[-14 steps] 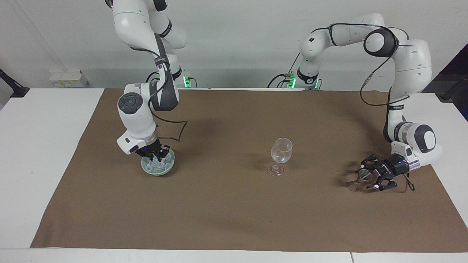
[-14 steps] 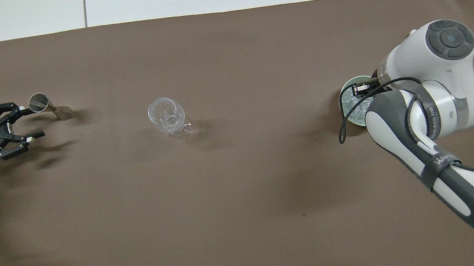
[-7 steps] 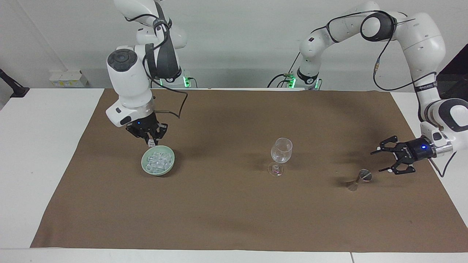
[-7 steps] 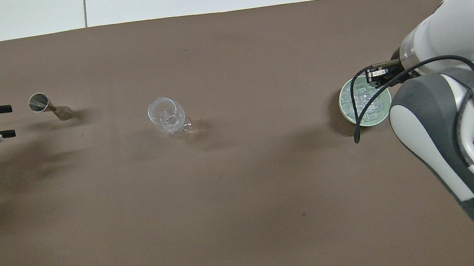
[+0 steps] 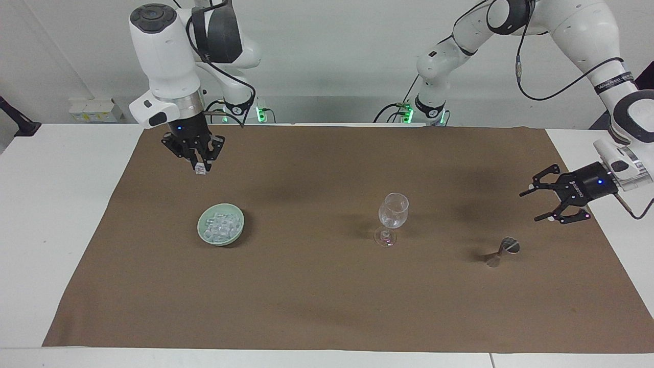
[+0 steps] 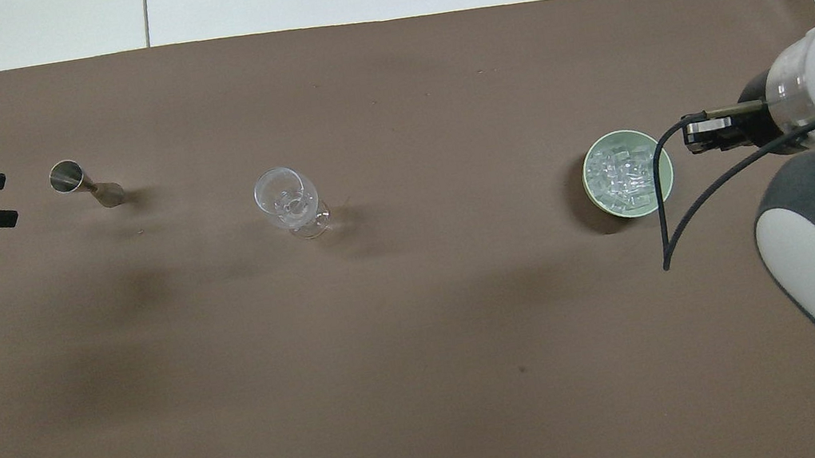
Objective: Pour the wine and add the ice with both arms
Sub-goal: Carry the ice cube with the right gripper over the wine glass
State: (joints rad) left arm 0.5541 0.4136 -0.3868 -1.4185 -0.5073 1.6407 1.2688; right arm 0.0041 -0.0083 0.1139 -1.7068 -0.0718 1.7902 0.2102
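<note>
A clear stemmed wine glass (image 5: 393,210) (image 6: 287,198) stands upright mid-cloth. A pale green bowl (image 5: 200,228) (image 6: 587,179) holds the ice (image 5: 220,226) (image 6: 621,171), several small clear cubes. My right gripper (image 5: 199,166) (image 6: 694,138) hangs high above the bowl, shut on one small whitish ice cube (image 5: 200,170). A small metal jigger (image 5: 503,250) (image 6: 81,181) rests on the cloth toward the left arm's end. My left gripper (image 5: 529,207) (image 6: 9,198) is open and empty, raised beside the jigger and apart from it.
A brown cloth (image 5: 317,306) (image 6: 392,344) covers most of the white table (image 5: 51,204). A black cable (image 6: 663,207) loops down from the right arm's wrist beside the bowl.
My right gripper has risen out of the bowl with an ice cube. My left gripper has moved away from the jigger, pulled back toward its end of the table and risen.
</note>
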